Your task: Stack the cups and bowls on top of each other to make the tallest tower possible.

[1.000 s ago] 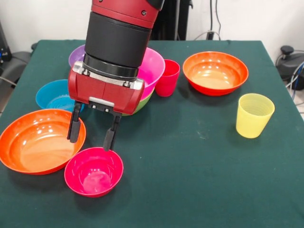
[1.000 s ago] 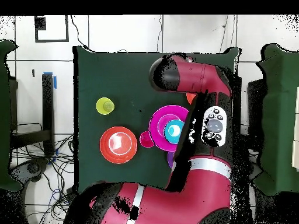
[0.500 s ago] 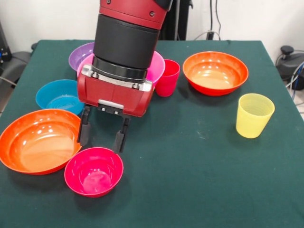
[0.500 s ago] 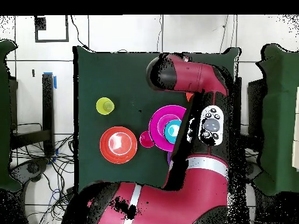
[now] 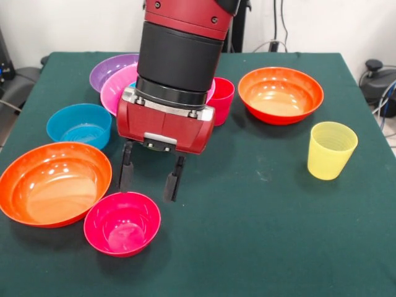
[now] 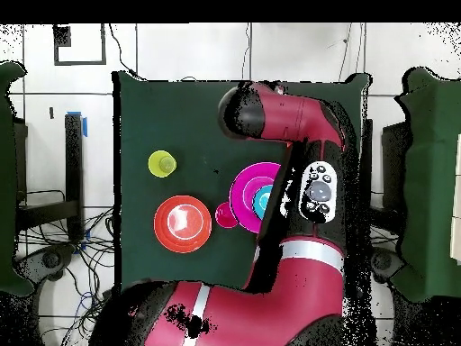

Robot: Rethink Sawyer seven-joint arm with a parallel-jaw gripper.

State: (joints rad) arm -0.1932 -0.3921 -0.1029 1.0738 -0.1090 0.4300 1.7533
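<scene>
step in hand: the gripper (image 5: 149, 177) hangs with its jaws wide and empty just behind the small red-pink bowl (image 5: 122, 223); this looks like lining up to pick that bowl
how to do it well: judging by the stance, bring one finger inside the far rim and one outside, go down until the rim sits between the pads, then close; stay clear of the wide orange bowl (image 5: 52, 183) touching it on the side
tower: the large pink bowl (image 5: 120, 86) sits mid-table behind the arm, a blue bowl (image 6: 262, 201) nested in it in the overhead view; its base is hidden
loose pieces: purple bowl (image 5: 111, 68), blue bowl (image 5: 78, 124), second orange bowl (image 5: 280, 94), red cup (image 5: 222, 99) beside the tower, ribbed yellow cup (image 5: 331, 149) well apart
look: glossy, thin-rimmed, likely slippery
</scene>
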